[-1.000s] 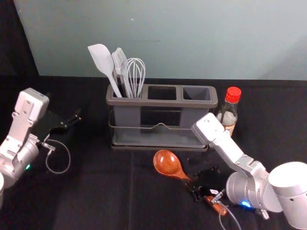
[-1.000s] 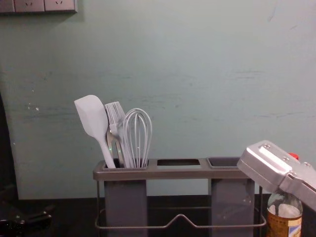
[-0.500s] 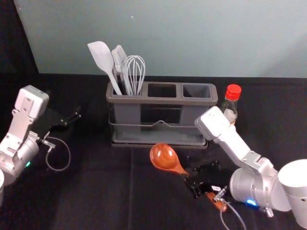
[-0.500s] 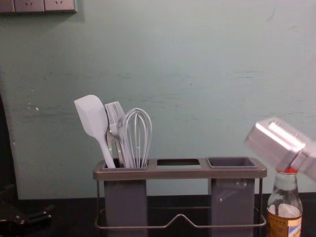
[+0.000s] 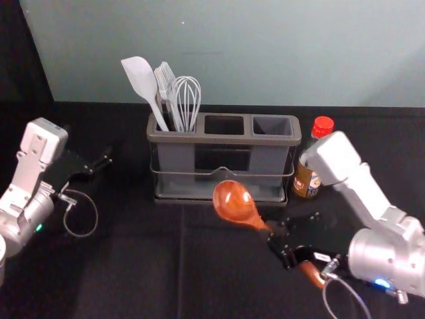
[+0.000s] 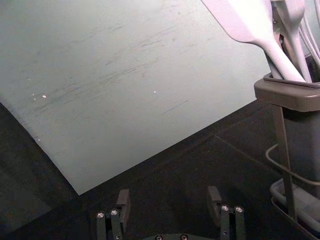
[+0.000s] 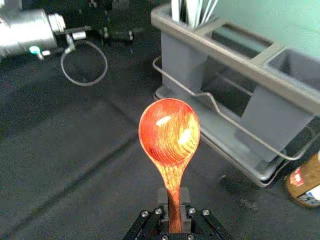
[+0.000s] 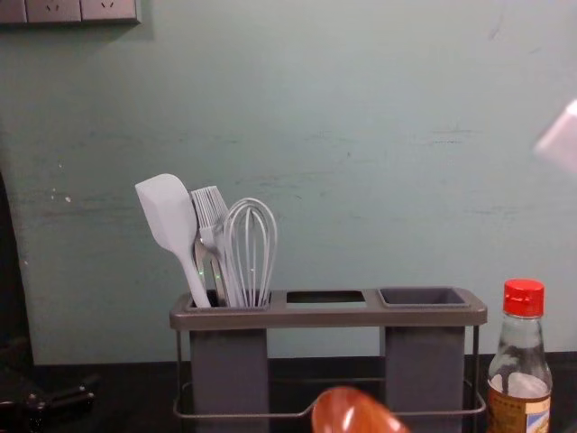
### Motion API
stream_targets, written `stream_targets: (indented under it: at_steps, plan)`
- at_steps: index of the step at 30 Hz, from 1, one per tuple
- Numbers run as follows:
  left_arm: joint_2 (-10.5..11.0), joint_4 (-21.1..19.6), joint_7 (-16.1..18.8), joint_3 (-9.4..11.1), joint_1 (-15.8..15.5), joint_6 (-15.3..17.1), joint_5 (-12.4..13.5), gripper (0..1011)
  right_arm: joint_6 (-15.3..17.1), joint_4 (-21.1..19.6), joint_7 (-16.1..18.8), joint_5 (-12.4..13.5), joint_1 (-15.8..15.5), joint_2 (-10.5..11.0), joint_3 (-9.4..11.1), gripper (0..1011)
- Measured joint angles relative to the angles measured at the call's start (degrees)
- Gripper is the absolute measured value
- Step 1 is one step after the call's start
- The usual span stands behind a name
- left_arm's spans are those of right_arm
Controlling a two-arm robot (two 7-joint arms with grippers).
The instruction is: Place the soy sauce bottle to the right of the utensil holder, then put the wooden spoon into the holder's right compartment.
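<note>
- The left gripper [image 6: 169,200] waits at the table's left, its fingers spread wide and holding nothing.
- A smooth, pale spatula [image 5: 141,78], a bristled brush [image 5: 166,80] and a looped wire whisk [image 5: 188,103] fill the left compartment of the dark utensil holder [image 5: 224,140], a boxy rack with a thin wire rail.
- The wooden spoon [image 5: 234,201], glossy, round-bowled and red-brown, has just risen into the chest view before the rack, apparently clearing the table. The right gripper [image 7: 173,197] is closed on its handle; it likely needs uprighting before entering the still-vacant right compartment [image 5: 271,126].
- The soy sauce bottle [image 8: 520,379], glass with a red cap, stands upright just right of the holder (that half of the job looks done).
</note>
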Motion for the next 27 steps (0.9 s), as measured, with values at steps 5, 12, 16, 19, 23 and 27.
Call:
stream_targets:
  at_steps: [5,12,16,19,23,27]
  plan:
    - [0.0,0.0,0.0,0.0,0.0,0.0,0.0,1005,-1.9,-1.9,-0.2,2.1,-1.8,0.3,3.1,129]
    - [0.0,0.0,0.0,0.0,0.0,0.0,0.0,1005,-4.2,-2.7,-0.7,5.2,-2.8,-0.6,6.3,127]
    - [0.0,0.0,0.0,0.0,0.0,0.0,0.0,1005,-5.5,-1.9,-1.1,7.4,-2.4,-2.0,7.6,127]
    - [0.0,0.0,0.0,0.0,0.0,0.0,0.0,1005,-6.6,-1.2,-1.5,8.6,-2.0,-3.1,8.1,129]
    - [0.0,0.0,0.0,0.0,0.0,0.0,0.0,1005,-8.4,0.1,-2.1,10.7,-1.4,-5.0,8.6,127]
    - [0.0,0.0,0.0,0.0,0.0,0.0,0.0,1005,-10.1,1.2,-2.6,11.9,-0.5,-6.5,8.7,129]
